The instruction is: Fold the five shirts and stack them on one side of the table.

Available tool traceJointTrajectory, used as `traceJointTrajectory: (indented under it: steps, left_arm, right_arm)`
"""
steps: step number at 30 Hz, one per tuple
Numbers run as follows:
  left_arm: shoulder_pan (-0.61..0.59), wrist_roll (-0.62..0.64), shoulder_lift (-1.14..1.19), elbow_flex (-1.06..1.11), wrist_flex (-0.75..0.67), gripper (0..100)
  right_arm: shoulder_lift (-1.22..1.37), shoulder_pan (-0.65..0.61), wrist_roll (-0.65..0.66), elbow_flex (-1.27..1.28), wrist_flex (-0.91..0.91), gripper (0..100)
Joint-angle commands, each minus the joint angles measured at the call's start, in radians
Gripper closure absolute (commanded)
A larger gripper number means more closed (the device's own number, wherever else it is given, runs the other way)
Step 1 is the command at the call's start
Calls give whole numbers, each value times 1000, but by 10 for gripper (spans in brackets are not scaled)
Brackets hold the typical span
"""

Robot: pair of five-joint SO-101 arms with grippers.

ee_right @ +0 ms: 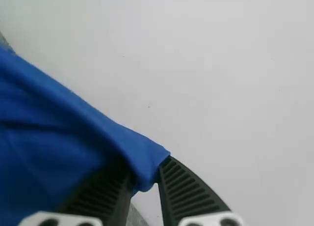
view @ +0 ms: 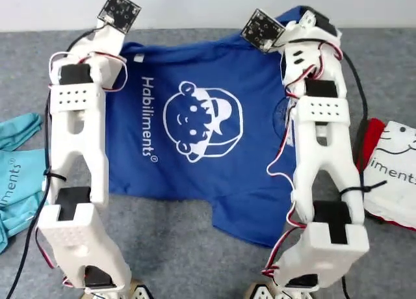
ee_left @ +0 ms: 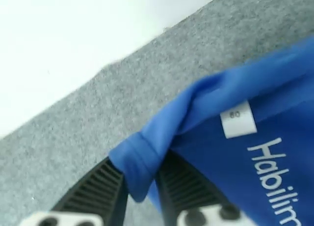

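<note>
Four shirts in the high view. Far left edge: teal shirt (view: pixel 16 175), crumpled on the grey desk (view: pixel 175 247). Upper left: left claw (ee_left: pixel 140 179) clenched on a bunched fold of the blue shirt (view: pixel 195 136), close to its neck tag (ee_left: pixel 238 119). Blue shirt lies spread mid-frame, print up, lettering running sideways, lower edge uneven with one flap hanging lower at centre-right. Upper right: right claw (ee_right: pixel 144 179) clamped on another bit of the blue shirt's edge, cloth pinched between both fingers. Far right edge: red shirt (view: pixel 372 133) with the white shirt (view: pixel 393 172) lying on top of it.
</note>
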Motion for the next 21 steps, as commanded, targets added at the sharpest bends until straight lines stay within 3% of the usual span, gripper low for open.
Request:
traceJointTrajectory:
  steps: [1,8,15,21]
  left_arm:
    - [2,-5,-6,-79,101,986]
    - [2,-12,-3,-93,344,986]
    - [3,-252,0,-90,611,986]
    - [-8,-327,-5,-48,730,985]
  right_arm:
    - [-16,-4,11,-63,24,989]
    - [-99,-4,12,-63,423,989]
    - [-200,-13,52,-64,769,989]
    - [-255,-13,61,-66,1050,989]
